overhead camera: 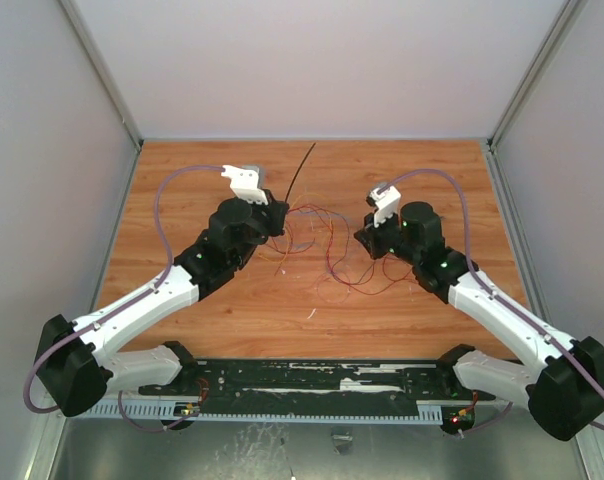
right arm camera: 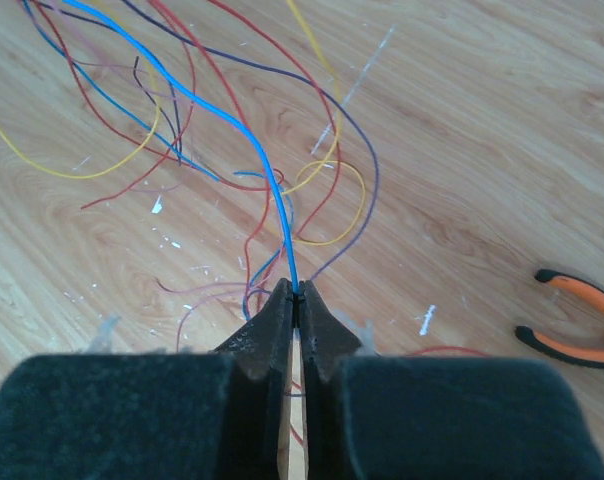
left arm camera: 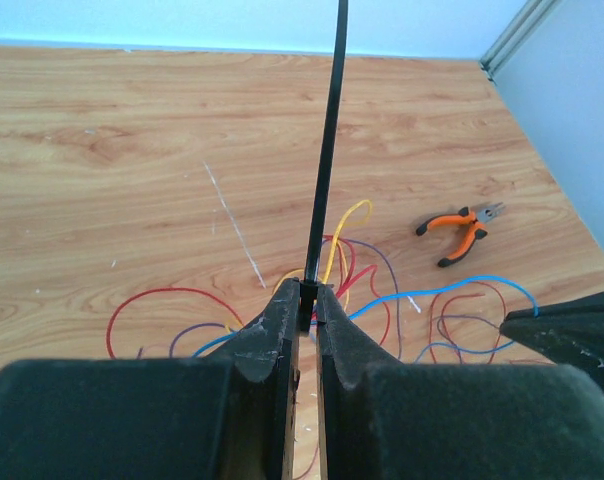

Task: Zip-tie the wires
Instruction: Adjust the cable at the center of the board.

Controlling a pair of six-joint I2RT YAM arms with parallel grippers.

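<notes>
Your left gripper [left arm camera: 309, 295] pinched the zip tie [left arm camera: 329, 150], your right gripper [right arm camera: 296, 295] clamped a blue strand of the wires [right arm camera: 288, 255], orange pliers [left arm camera: 460, 232] lay near them.

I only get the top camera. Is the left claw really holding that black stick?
Observer: Yes. The left wrist camera shows the left gripper shut on the zip tie, pinching its near end while the rest points away.
Operator: What did the other claw grab?
Observer: The right wrist camera shows the right gripper shut on a blue wire.
Operator: Is anything there that I can't see?
Observer: Yes, orange-handled pliers lie on the table, untouched by either gripper.
</notes>
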